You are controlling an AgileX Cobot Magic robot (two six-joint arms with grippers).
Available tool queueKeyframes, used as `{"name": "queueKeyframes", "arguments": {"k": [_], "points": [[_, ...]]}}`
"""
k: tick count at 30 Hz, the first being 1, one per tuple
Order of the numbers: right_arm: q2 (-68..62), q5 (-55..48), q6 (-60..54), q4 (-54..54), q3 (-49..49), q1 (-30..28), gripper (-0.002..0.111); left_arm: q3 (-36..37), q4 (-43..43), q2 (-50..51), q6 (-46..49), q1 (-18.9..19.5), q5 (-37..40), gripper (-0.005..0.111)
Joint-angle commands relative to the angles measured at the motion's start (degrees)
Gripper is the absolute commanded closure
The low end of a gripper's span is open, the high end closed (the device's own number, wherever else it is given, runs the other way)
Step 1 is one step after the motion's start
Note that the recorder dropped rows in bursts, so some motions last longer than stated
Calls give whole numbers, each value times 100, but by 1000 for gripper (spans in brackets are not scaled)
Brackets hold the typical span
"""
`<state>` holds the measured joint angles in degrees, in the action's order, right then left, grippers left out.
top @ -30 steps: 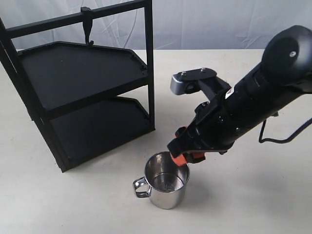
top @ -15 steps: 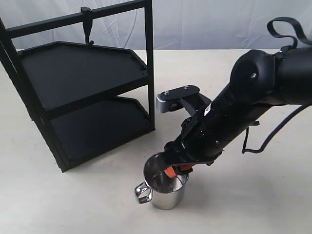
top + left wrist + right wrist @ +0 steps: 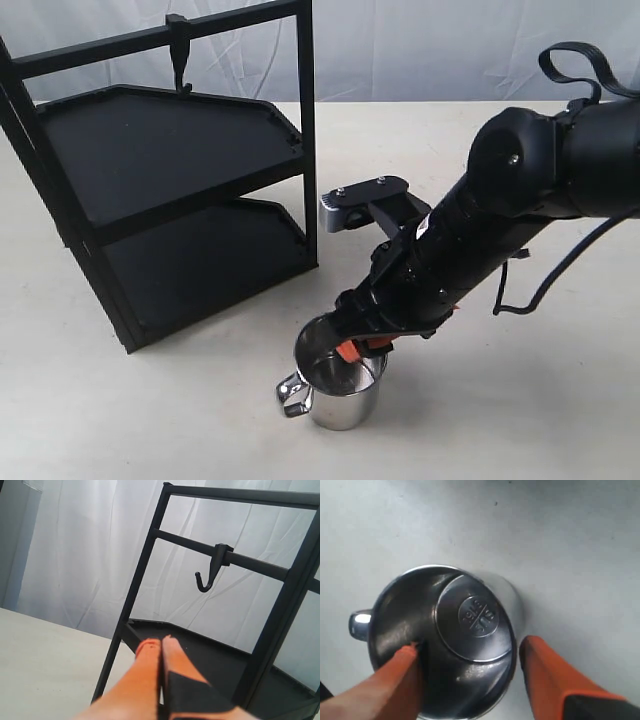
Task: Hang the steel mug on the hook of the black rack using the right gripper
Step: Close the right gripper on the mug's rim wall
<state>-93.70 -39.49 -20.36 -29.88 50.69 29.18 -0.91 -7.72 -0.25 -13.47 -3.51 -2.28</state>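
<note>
The steel mug (image 3: 337, 392) stands upright on the table in front of the black rack (image 3: 170, 185), its looped handle (image 3: 291, 392) pointing left. My right gripper (image 3: 361, 350) is open at the mug's rim. In the right wrist view one orange finger (image 3: 402, 675) is inside the mug (image 3: 465, 630) and the other stands outside its wall, with a gap showing. The hook (image 3: 179, 55) hangs empty from a crossbar below the rack's top bar. My left gripper (image 3: 161, 643) is shut on nothing and faces the hook (image 3: 207, 577); it does not show in the exterior view.
The rack's two angular tray shelves (image 3: 150, 150) carry nothing. A white curtain (image 3: 450, 45) closes off the back of the pale table (image 3: 520, 400). A black cable (image 3: 560, 270) loops beside the right arm.
My right arm has come down and to the left over the mug, and one finger has dropped inside the rim. The mug has shifted a little. The rack and hook have stayed put.
</note>
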Motion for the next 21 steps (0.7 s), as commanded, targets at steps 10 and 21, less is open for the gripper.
{"name": "queueKeyframes", "arguments": {"k": [10,21], "points": [[-327,66,103,289,-5,15,74,-12,3,25,1,-9,-57,107],[-327,-274,115,-493,-5,15,109,-12,3,25,1,-9,-57,107]]}}
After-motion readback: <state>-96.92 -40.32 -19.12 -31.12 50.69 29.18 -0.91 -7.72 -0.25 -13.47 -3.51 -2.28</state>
